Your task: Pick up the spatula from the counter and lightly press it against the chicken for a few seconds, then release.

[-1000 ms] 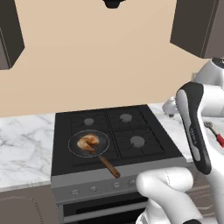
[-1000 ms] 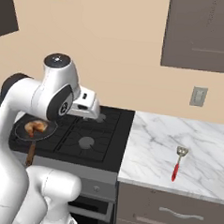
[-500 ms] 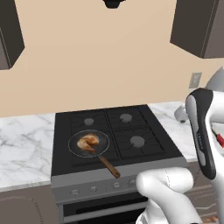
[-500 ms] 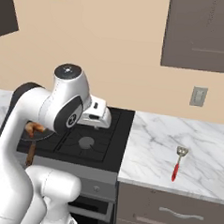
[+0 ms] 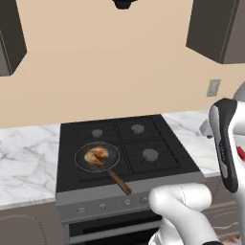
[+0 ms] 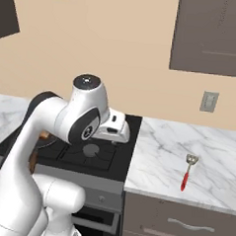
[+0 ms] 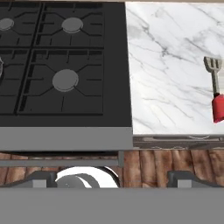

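Note:
The spatula [image 6: 187, 172], with a red handle and a grey slotted head, lies on the marble counter [image 6: 211, 155] right of the stove. In the hand view the spatula [image 7: 215, 89] sits at the right edge, head pointing away. The browned chicken [image 5: 95, 155] rests in a dark frying pan [image 5: 110, 165] on the stove's front left burner. My gripper [image 7: 114, 178] is open with nothing between its fingertips [image 7: 43, 178]. It hangs over the stove's right front part, left of the spatula and well apart from it. In the right base view my gripper [image 6: 117, 140] hovers above the front right burner.
The black stove [image 5: 139, 148] has several burners, and marble counter [image 5: 28, 158] lies on both sides. A wall outlet [image 6: 209, 102] is behind the right counter. Dark upper cabinets [image 6: 214, 37] hang high. A drawer front [image 6: 187, 225] is below the right counter.
My arm has swung to the right, carrying the hand from over the stove's middle toward its right side. The spatula, pan and chicken have not moved. The gripper stays open.

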{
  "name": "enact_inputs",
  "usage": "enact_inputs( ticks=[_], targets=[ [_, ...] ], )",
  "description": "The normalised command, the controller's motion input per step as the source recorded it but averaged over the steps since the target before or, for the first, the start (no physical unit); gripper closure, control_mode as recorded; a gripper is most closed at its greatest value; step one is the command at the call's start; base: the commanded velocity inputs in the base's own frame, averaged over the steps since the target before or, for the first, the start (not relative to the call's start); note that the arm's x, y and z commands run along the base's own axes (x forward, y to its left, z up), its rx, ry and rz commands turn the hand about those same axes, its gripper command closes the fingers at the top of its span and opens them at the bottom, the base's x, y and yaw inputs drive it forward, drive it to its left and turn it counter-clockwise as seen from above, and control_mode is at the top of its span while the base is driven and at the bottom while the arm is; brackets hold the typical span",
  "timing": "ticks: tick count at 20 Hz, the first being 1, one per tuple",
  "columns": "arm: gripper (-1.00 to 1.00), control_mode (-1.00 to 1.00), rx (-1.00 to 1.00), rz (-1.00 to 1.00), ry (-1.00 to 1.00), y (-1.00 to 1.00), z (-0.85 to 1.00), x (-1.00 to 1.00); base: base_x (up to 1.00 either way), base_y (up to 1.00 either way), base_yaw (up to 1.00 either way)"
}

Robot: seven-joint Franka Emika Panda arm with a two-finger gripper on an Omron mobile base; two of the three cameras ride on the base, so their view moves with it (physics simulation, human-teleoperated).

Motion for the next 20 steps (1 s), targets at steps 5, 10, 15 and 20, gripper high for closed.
enact_inputs(
  ticks=[5, 10, 15, 20],
  targets=[
    [-1.00, -1.00, 0.00, -0.01, 0.12, -0.34, -0.10, 0.05, 0.00, 0.00, 0.00],
    [-1.00, -1.00, 0.00, 0.00, 0.03, -0.22, -0.13, 0.10, 0.00, 0.00, 0.00],
    [-1.00, -1.00, 0.00, 0.00, 0.00, -0.15, -0.17, 0.21, 0.00, 0.00, 0.00],
    [-1.00, -1.00, -0.06, 0.00, 0.00, -0.24, -0.19, 0.22, 0.00, 0.00, 0.00]
  ],
)
